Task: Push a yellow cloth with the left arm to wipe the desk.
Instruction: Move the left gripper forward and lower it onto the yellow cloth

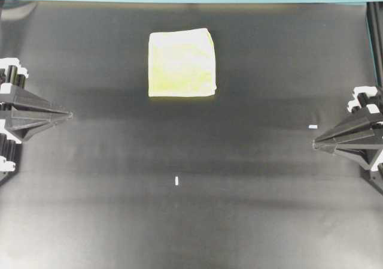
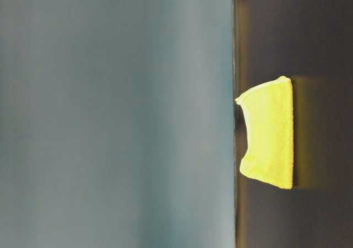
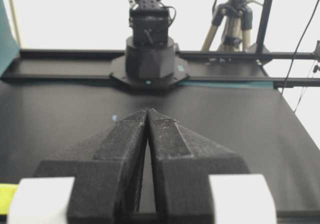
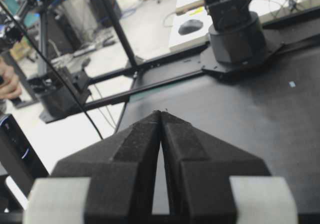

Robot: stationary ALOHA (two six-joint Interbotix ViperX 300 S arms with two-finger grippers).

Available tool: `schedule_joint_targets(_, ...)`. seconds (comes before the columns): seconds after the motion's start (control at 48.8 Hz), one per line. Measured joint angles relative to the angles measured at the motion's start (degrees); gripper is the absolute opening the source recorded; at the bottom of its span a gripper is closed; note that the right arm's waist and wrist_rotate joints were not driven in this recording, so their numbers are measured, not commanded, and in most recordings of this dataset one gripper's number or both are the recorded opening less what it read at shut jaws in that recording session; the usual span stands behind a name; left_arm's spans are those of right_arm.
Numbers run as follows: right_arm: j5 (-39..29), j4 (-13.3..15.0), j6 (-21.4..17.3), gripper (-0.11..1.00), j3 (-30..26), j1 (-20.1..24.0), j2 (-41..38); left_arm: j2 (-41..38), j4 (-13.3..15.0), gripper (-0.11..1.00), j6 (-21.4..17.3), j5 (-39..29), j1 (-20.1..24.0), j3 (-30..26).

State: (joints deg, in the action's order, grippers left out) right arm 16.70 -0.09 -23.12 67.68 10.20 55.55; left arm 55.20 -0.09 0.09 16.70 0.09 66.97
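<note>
The folded, roughly square pale yellow-green fabric cloth [image 1: 182, 63] lies flat in the upper middle of the overhead view on the matte black counter [image 1: 179, 221], well apart from both arms. The left arm's black pointed tool [image 1: 67, 115] sits at the left edge, fingers pressed together (the right tool [image 1: 317, 143] likewise). To wipe well, I judge the closed tip should meet the cloth's near edge low and centred, so it slides rather than bunches.

yellow cloth [image 1: 182, 63]: soft fabric | desk [image 1: 179, 221]: matt black | hand [image 3: 148, 113]: rough black

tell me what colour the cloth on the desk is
Pale yellow-green with whitish edges; the cloth shows best in the overhead exterior view.
</note>
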Motion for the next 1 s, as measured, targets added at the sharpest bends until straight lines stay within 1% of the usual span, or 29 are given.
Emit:
schedule_joint_targets(0.061, 0.0, 0.0, 0.0, 0.07, 0.0, 0.0, 0.0, -0.6, -0.7, 0.06, 0.3, 0.0, 0.3, 0.0)
schedule_joint_targets(0.102, -0.1, -0.1, 0.0, 0.03, 0.0, 0.0, 0.0, -2.2, -1.6, 0.03, 0.6, 0.1, 1.2, -0.1)
schedule_joint_targets(0.143, -0.4, 0.0, -0.1, 0.0, 0.0, 0.0, 0.1, -4.1, -1.8, 0.01, 1.0, 0.0, 2.3, -0.3)
schedule_joint_targets(0.41, -4.7, -0.1, -0.1, 0.0, 0.0, 0.0, 0.5, -16.6, -2.1, 0.02, 1.4, 1.0, 7.9, -3.8)
schedule_joint_targets(0.492, -5.2, 0.0, 0.0, 0.0, 0.0, 0.0, 0.6, -21.1, -2.1, 0.02, 1.4, 2.1, 9.8, -5.6)
schedule_joint_targets(0.594, -5.4, 0.0, -0.1, 0.0, 0.0, -0.1, 0.6, -27.1, -2.2, 0.08, 1.4, 4.5, 12.7, -7.6)
schedule_joint_targets(0.676, -5.4, 0.0, 0.0, 0.0, 0.0, 0.0, 0.6, -31.6, -2.2, 0.17, 1.4, 6.9, 14.8, -8.8)
schedule_joint_targets(0.737, -5.5, 0.0, -0.1, 0.0, 0.0, 0.0, 0.6, -34.9, -2.2, 0.27, 1.4, 8.7, 16.3, -10.2)
schedule_joint_targets(0.942, -5.5, -0.1, 0.0, 0.0, 0.0, 0.0, 0.7, -48.1, -2.1, 0.76, 1.5, 9.6, 20.0, -16.9)
schedule_joint_targets(0.983, -5.6, 0.0, 0.0, 0.0, 0.0, -0.1, 0.6, -50.9, -2.1, 0.84, 1.5, 9.7, 20.4, -18.9)
schedule_joint_targets(1.004, -5.6, -0.1, -0.1, 0.0, 0.0, -0.1, 0.7, -52.1, -2.2, 0.87, 1.5, 9.5, 20.5, -20.0)
